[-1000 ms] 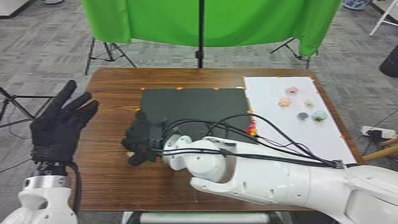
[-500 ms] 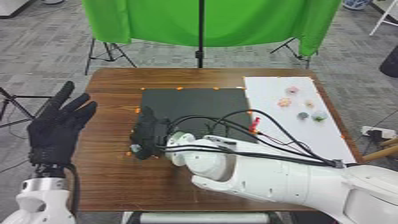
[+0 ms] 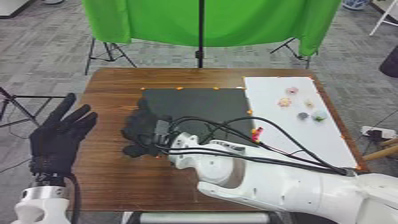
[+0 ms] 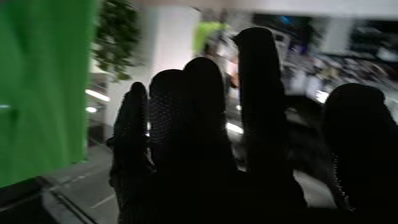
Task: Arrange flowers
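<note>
On the left of the head view, the left hand (image 3: 59, 145) is beside the worktop (image 3: 111, 175). It points up and away from the robot, and it is wide, with its fingers straight and apart.

Next comes the right hand (image 3: 142, 132), by the left edge of a black sheet (image 3: 200, 105). Its big white arm (image 3: 275, 175) comes in from the bottom right and slants across the worktop, with black cables (image 3: 266, 159) running along it. In the right wrist view, the right hand (image 4: 213, 175) is wide too, with long, straight fingers and gaps between them. Behind them are a green cloth (image 4: 40, 95) and the room.

Near the right edge of the black sheet is a small red thing (image 3: 257, 133), maybe a flower, but it is too small to tell for sure.

Farther right, on a white sheet (image 3: 315, 142), little flowers lie in a loose group. One is a soft peach flower (image 3: 284, 102), and one is a pink flower (image 3: 291, 90) just past it. Then come a dark gray-green flower (image 3: 303, 116), a small pale flower (image 3: 309, 103) and a pale green flower (image 3: 320, 115).
</note>
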